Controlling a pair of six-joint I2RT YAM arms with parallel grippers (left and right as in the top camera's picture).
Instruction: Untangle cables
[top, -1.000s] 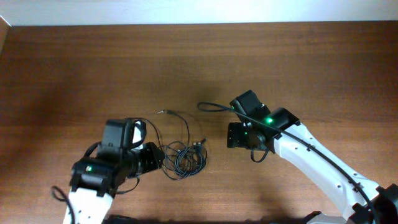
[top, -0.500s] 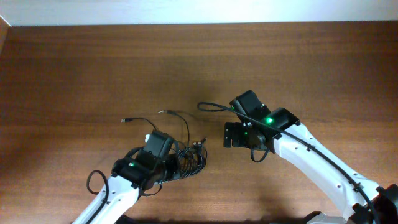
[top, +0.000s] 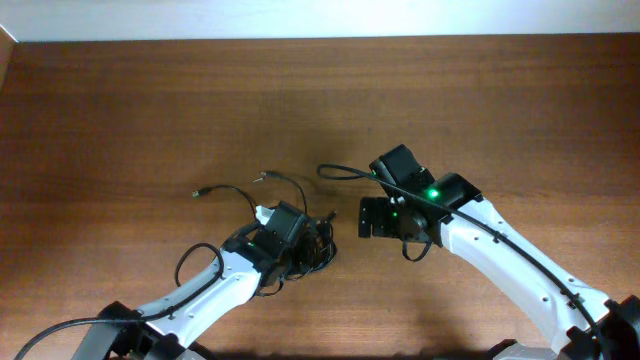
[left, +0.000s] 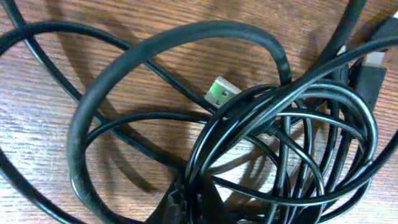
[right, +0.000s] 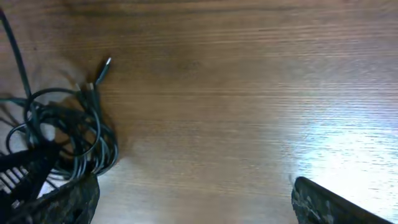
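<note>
The cables (top: 318, 248) are thin black cords coiled in a tangle at the table's middle front. One strand runs left to a plug end (top: 200, 192), another to a plug end (top: 262, 177). My left gripper (top: 300, 238) sits on the tangle's left side. In the left wrist view its dark fingertips (left: 196, 202) are together at the coil (left: 292, 124), beside a silver plug (left: 221, 92). My right gripper (top: 366, 216) is open and empty just right of the tangle. Its view shows both fingers wide apart (right: 193, 205) and the tangle (right: 68, 130) at the left.
A thicker black cable (top: 340, 170) loops out from the right arm's wrist. The brown wooden table (top: 120, 110) stretches to a white wall edge at the back. Bare wood (right: 249, 93) lies ahead of the right gripper.
My left arm has swung right and dropped down onto the tangle, uncovering the strand at the left. The tangle has barely moved. The right gripper has opened a little wider.
</note>
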